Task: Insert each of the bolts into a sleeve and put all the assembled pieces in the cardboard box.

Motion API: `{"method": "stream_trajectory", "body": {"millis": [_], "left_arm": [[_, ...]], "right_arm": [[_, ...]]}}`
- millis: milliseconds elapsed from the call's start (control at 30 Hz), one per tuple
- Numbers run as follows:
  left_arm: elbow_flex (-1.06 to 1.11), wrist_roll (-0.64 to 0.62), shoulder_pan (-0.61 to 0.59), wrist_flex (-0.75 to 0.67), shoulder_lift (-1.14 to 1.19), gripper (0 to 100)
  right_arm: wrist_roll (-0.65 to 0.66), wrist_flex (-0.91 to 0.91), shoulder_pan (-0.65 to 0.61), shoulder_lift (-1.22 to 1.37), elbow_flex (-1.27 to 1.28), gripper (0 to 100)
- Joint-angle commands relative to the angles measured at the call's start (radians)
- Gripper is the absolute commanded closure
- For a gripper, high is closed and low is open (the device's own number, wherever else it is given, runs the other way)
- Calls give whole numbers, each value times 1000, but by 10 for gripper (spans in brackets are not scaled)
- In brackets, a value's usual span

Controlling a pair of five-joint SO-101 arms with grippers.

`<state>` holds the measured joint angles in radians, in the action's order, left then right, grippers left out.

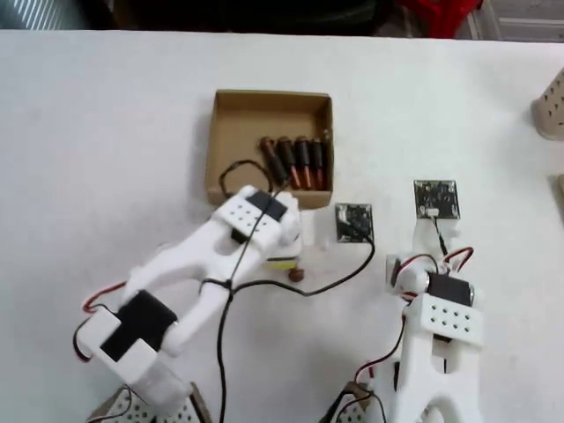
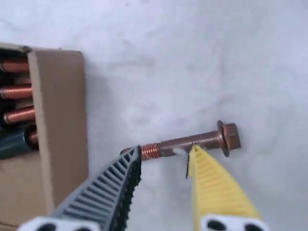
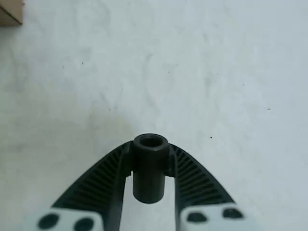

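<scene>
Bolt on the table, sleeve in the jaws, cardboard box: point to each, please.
bolt [image 2: 173, 146], left wrist view, middle of its shank.
sleeve [image 3: 150, 168], right wrist view, its outer side wall.
cardboard box [image 1: 242, 145], high view, bare floor inside.

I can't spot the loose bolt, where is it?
In the left wrist view, the bolt lies on the table beside the cardboard box, at the tips of the left gripper's fingers.
</scene>
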<state>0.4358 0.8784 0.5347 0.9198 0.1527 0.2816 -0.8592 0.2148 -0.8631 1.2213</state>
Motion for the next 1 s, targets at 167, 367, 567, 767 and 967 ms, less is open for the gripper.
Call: {"method": "stream_trajectory", "body": {"millis": [167, 367, 567, 767, 967], "left_arm": [[-49, -46, -1, 40, -51, 993], [20, -169, -16, 152, -223, 977], [253, 9, 96, 100, -308, 980], [222, -66, 117, -46, -185, 980], [49, -166, 128, -48, -18, 980]], "right_arm": [[8, 16, -5, -15, -6, 981], [8, 16, -5, -18, -6, 981], [8, 16, -5, -18, -6, 981], [8, 16, -5, -18, -6, 981], [8, 16, -5, -18, -6, 981]]}}
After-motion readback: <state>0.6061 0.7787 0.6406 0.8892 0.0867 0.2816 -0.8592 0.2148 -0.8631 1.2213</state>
